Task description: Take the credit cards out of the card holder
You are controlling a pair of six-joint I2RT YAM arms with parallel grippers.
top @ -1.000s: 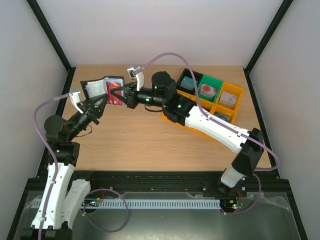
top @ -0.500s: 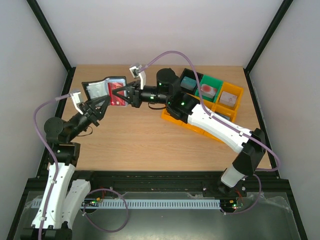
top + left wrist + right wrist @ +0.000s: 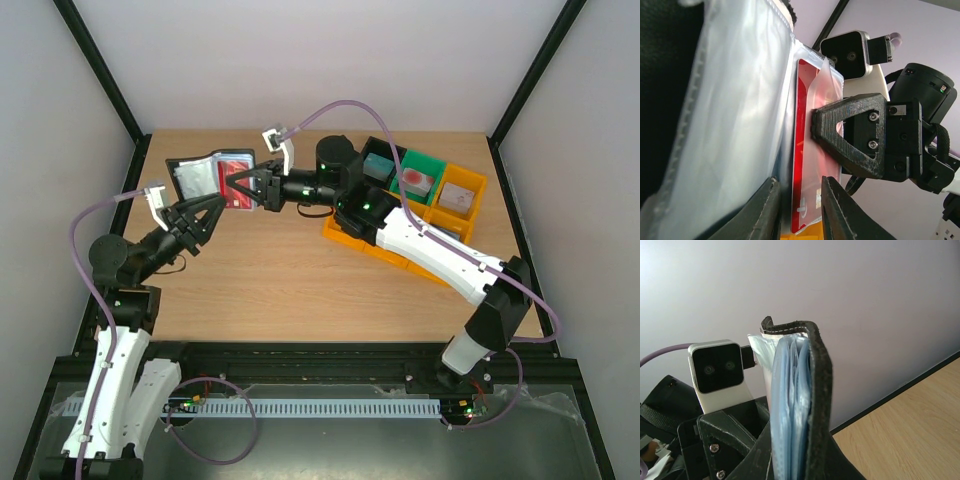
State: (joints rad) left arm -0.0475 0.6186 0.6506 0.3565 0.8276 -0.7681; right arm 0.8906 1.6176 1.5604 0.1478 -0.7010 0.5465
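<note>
Card holder (image 3: 203, 172) hangs open in the right gripper (image 3: 241, 187), clamped tight on one leaf; left gripper (image 3: 799, 191) stands slightly parted around the red credit card (image 3: 805, 150) without pinching it; all held above the counter (image 3: 300, 270), far-left corner.

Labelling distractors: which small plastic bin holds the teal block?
The black plastic bin, leftmost in the back row, holds the teal block; the green plastic bin holds a pink block, the rightmost yellow bin a grey block.

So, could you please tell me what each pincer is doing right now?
Left pincer: slightly open around the red card's edge.
Right pincer: closed, holding the wallet.
</note>
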